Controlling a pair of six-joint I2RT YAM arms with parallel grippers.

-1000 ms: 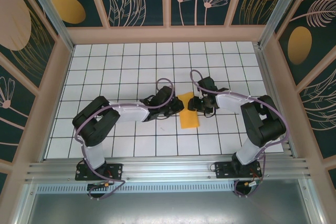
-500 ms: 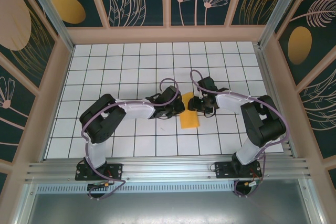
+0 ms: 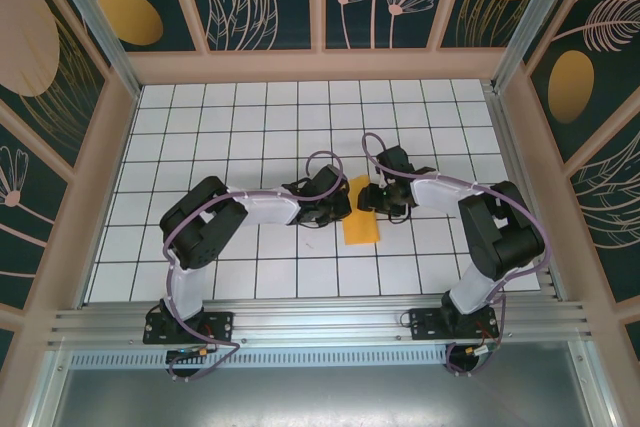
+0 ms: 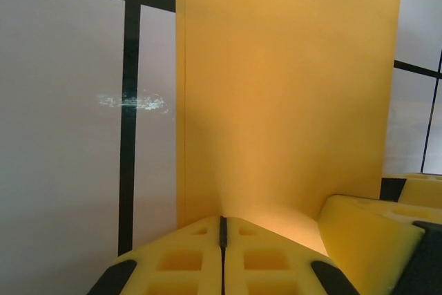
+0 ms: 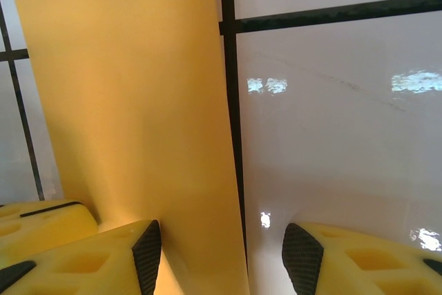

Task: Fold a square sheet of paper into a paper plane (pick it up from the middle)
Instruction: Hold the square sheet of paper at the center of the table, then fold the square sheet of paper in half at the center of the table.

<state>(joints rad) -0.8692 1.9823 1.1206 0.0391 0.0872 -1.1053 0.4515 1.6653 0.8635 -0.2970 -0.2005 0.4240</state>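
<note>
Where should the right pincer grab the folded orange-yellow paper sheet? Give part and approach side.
Probably the folded orange-yellow paper sheet's right long edge, from the right: it lies flat, that edge runs between the open right pincer's fingers, and the left pincer is shut on the sheet nearer the other long edge.

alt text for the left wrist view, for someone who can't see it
The left gripper, its two yellow fingers shut together at bottom centre, pinches partway along the orange-yellow sheet of paper, which stretches away over the white gridded table. A yellow finger of the right gripper pokes in at lower right.
</note>
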